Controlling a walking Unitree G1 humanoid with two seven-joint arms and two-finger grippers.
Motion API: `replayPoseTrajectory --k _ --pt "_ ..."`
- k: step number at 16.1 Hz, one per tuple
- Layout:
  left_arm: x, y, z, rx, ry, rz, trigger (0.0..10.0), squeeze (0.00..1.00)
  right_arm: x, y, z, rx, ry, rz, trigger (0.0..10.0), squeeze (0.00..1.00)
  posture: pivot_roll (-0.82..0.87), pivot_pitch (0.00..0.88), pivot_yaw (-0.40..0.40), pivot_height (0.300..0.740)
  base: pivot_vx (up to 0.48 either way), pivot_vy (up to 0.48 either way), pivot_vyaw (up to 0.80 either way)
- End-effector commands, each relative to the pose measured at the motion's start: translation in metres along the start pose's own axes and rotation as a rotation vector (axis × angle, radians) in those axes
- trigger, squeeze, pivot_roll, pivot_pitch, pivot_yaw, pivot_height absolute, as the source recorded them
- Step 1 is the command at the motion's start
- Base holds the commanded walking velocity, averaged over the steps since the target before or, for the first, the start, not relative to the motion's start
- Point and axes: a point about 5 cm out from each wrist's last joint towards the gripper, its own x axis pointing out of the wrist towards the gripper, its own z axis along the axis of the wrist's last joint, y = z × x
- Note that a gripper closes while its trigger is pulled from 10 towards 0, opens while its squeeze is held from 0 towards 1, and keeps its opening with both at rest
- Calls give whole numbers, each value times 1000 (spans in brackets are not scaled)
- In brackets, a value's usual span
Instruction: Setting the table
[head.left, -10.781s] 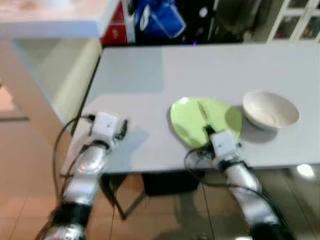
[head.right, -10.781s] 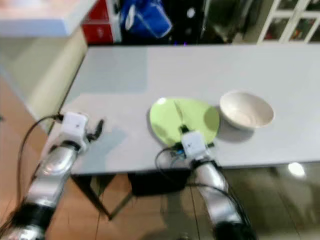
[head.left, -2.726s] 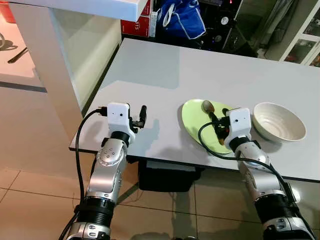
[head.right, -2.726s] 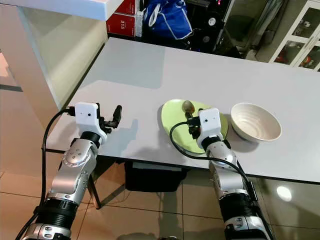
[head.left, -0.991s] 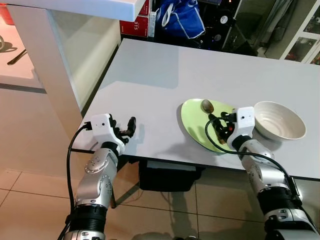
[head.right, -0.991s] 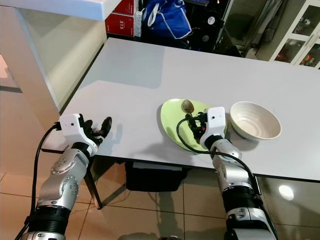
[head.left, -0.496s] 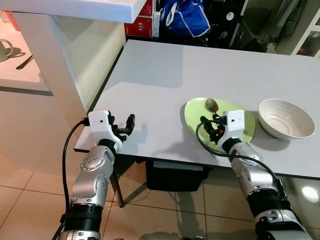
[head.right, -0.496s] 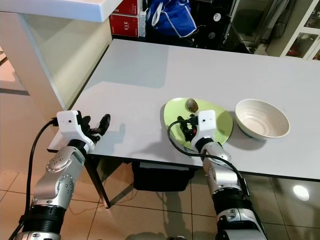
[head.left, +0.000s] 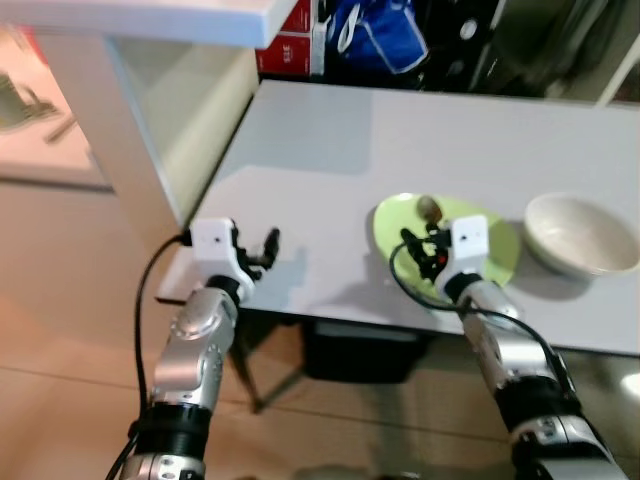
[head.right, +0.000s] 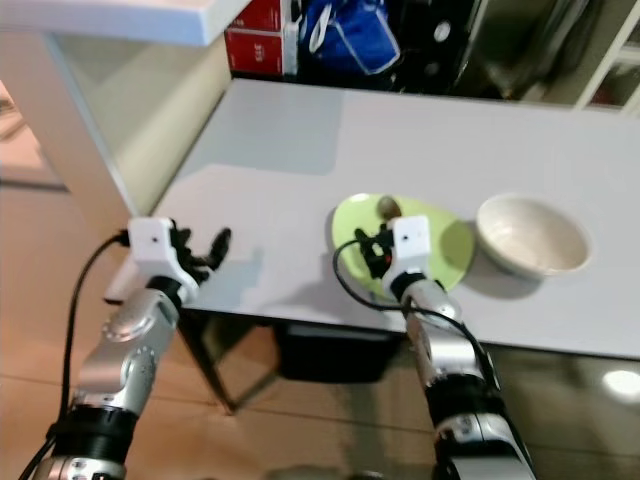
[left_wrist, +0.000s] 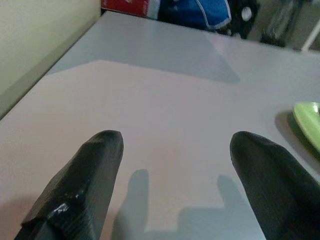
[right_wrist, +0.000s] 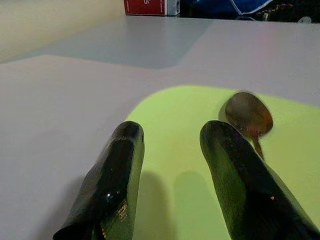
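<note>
Grey table (head.left: 330, 150) beside a white counter (head.left: 150, 20) — both grippers (left_wrist: 172, 175) (right_wrist: 172, 165) spread apart, right over green plate (right_wrist: 200, 150) with spoon (right_wrist: 248, 116).

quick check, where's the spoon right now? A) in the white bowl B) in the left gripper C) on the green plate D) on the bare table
C: the spoon lies on the green plate, just ahead of the open right gripper.

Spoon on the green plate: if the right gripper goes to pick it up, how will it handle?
The spoon looks rigid and thin, lying flat on the glossy green plate, so it may skid rather than lift. Its rounded bowl could rock or pivot if pinched there. The right gripper, open, sits just short of it; the narrow handle looks the likelier hold.
</note>
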Motion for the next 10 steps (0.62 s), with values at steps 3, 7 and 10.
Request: replayPoseTrajectory --k 3,7,10 --pt "11 -19 -2 31 20 -109 10000 0 -8 -5 4 -8 -48 -71 10000 0 -109 0 135 740 0 0 0" --pt "15 -23 -1 7 -1 -101 10000 0 -10 -5 2 -18 -28 -56 10000 0 -91 0 94 740 0 0 0" --pt "12 -18 -1 -9 -16 -66 10000 0 -9 -8 4 -33 -20 -48 10000 0 -62 0 45 740 0 0 0"
